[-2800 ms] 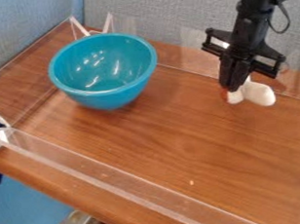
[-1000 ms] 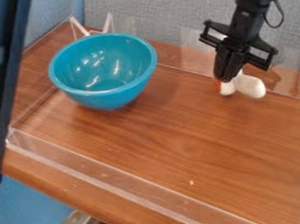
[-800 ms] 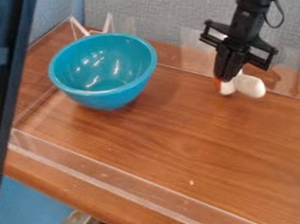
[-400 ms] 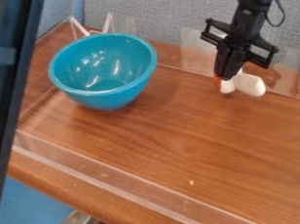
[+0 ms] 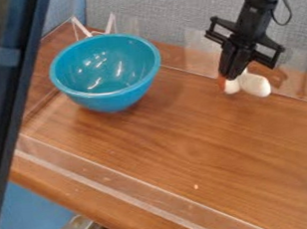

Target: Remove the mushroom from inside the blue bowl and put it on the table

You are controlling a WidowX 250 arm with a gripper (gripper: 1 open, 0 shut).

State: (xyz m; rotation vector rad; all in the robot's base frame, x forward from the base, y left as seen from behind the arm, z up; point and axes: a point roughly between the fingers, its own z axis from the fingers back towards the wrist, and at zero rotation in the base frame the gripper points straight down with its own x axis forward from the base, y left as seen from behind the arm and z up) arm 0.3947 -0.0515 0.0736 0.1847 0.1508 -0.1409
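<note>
The blue bowl stands at the back left of the wooden table, and its inside looks empty. At the back right, my gripper points down and is shut on the mushroom. The cream stem sticks out to the right of the fingers, and a bit of orange cap shows at their left. The mushroom is low over the table, close to the rear wall; whether it rests on the wood I cannot tell.
Low clear acrylic walls edge the table on all sides. A dark blurred post close to the camera covers the left strip of the view. A grey-blue backdrop stands behind the arm.
The gripper and the mushroom have moved a little toward the rear wall, then kept nearly still. The dark blurred post at the left has widened and leaned a little further into the picture.
</note>
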